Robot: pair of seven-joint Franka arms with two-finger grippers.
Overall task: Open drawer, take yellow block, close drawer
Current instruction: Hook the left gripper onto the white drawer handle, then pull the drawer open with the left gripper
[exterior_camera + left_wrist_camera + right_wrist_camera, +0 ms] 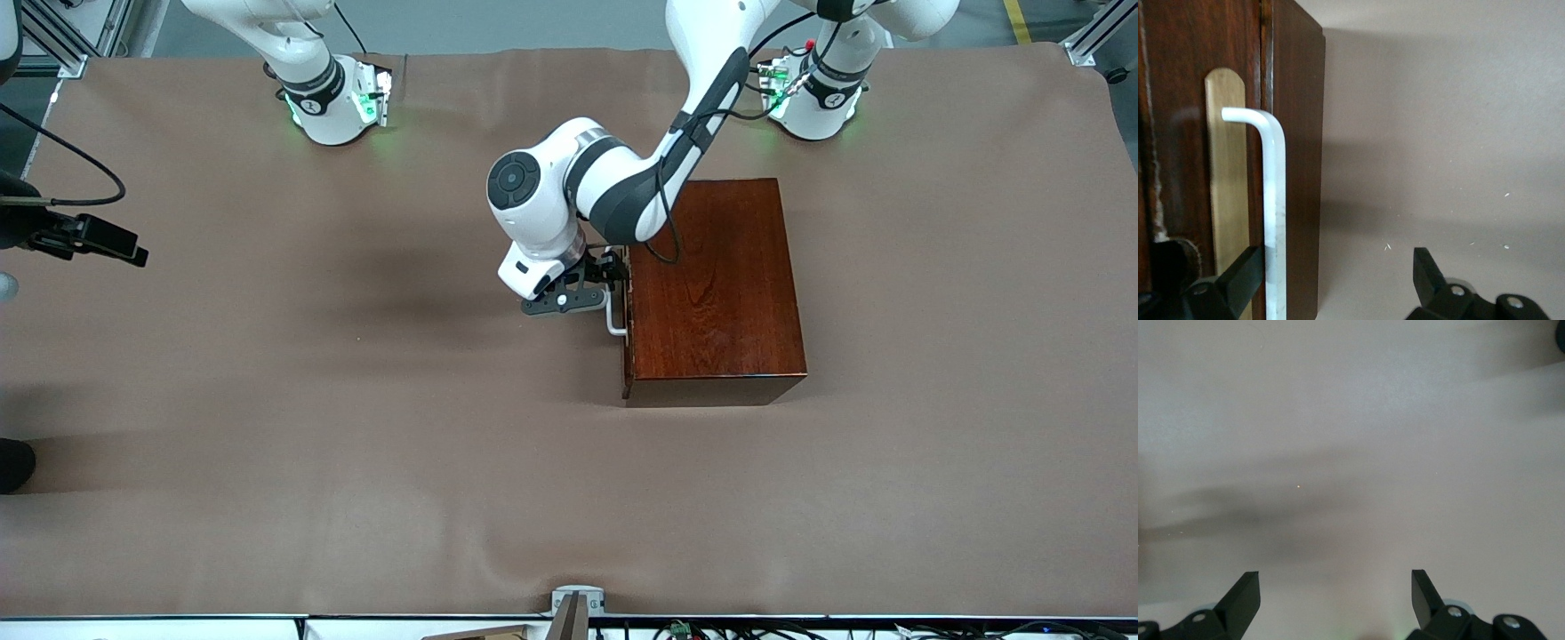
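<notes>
Fingers point(1238, 277) of the left gripper point(1338, 280) spread wide around the drawer's point(1178, 133) white handle point(1275, 200), at the box's point(716, 289) nine o'clock. Right gripper point(1336, 597) waits with jaws apart.

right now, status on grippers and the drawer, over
Left gripper at the drawer's white handle, jaws open astride it, not yet clamped. Right gripper open over bare tablecloth, waiting. Drawer shut, yellow block unseen. Nothing in the way.

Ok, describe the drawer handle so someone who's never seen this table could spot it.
Find the glossy mahogany box on the brown cloth. On its face toward the right arm's end sits a white U-shaped bar handle, the only white part, with the left pincer open around it.
</notes>
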